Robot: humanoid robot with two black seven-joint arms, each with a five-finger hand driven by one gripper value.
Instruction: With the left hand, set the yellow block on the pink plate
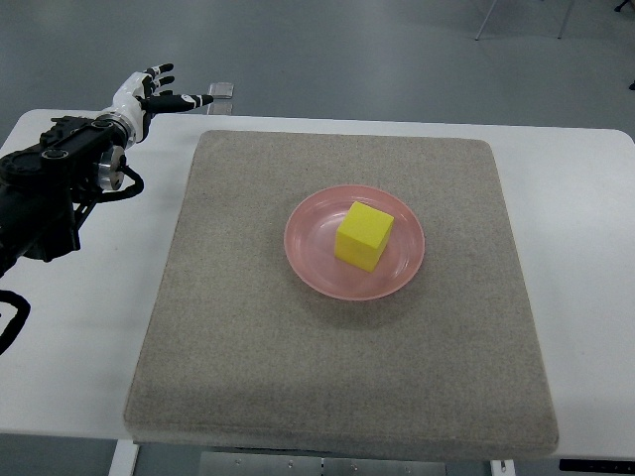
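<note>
A white bench (585, 198) on grey floor (377, 50) carries a beige mat (248, 327); the left hand (149, 91) is spread, empty.

Yellow block (364, 236) on pink plate (310, 260)

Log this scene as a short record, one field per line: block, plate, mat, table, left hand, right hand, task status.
block: yellow block sits on the plate, a little right of its centre
plate: pink plate lies near the middle of the mat
mat: grey mat covers most of the table
table: white table
left hand: left hand at the far left edge of the table, fingers spread, holding nothing, well away from the plate
right hand: not in view
task status: block is on the plate; appears done
</note>
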